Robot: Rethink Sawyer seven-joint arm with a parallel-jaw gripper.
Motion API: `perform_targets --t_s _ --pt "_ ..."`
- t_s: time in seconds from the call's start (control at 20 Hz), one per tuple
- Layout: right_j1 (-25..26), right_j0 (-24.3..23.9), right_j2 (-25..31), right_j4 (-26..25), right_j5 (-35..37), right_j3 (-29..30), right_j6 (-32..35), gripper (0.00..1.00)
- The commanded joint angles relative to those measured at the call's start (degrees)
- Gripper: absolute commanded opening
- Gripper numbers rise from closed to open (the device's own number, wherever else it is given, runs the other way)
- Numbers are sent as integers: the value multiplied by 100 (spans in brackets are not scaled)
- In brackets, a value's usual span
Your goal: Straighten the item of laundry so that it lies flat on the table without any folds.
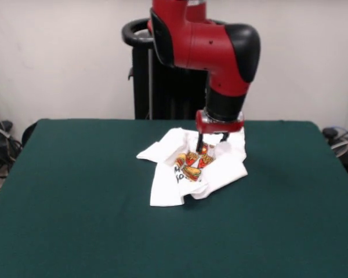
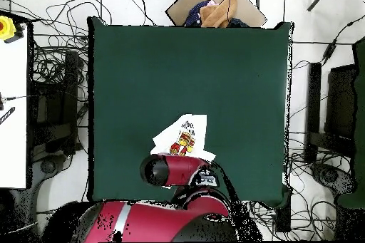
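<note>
The white T-shirt with a red-orange burger print and black text lies crumpled in folds on the dark green table, toward its far middle. My gripper reaches straight down onto the shirt's upper right part, its dark fingers pressed into the cloth. I cannot tell whether they pinch the cloth. In the overhead view the shirt lies just beyond the red arm, which hides the gripper and part of the shirt.
The robot's black pedestal stands behind the table's far edge. Cables and equipment lie on the floor around the table. A cardboard box with cloth sits past the table's edge opposite the robot.
</note>
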Motion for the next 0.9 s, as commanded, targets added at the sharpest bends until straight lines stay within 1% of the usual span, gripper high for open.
perform_targets --t_s 0.05,0.3,0.5,0.6,0.8,0.9 --pt "-242 -407 452 700 766 -848 1102 100" --pt "-209 -445 596 958 839 -995 1171 100" --pt "-1 -457 729 1108 922 -1228 1098 100" --pt "126 -617 1009 1184 1059 -1306 959 100" --pt "369 -763 1494 1377 1199 -1380 890 100" --pt "468 -733 1637 1495 1184 -1374 971 100"
